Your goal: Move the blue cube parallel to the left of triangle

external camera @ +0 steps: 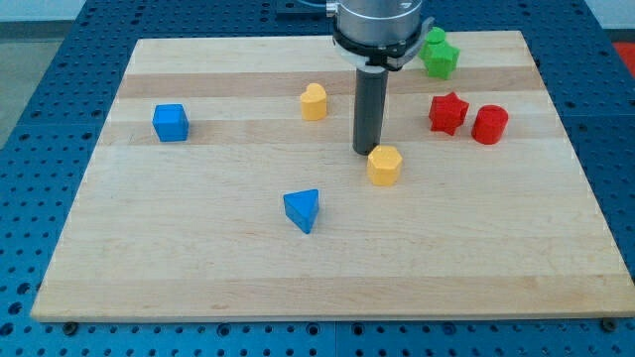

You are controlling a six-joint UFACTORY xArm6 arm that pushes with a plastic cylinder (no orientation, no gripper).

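The blue cube (171,123) sits near the board's left side. The blue triangle (303,210) lies near the middle of the board, lower and to the right of the cube. My tip (363,151) rests on the board just up-left of a yellow hexagonal block (384,165), close to it. The tip is far to the right of the blue cube and up-right of the triangle.
A yellow heart-shaped block (314,101) lies left of the rod. A red star (447,113) and a red cylinder (489,125) sit at the right. A green star (438,56) is at the top, right of the arm. The wooden board (317,278) ends at blue perforated table.
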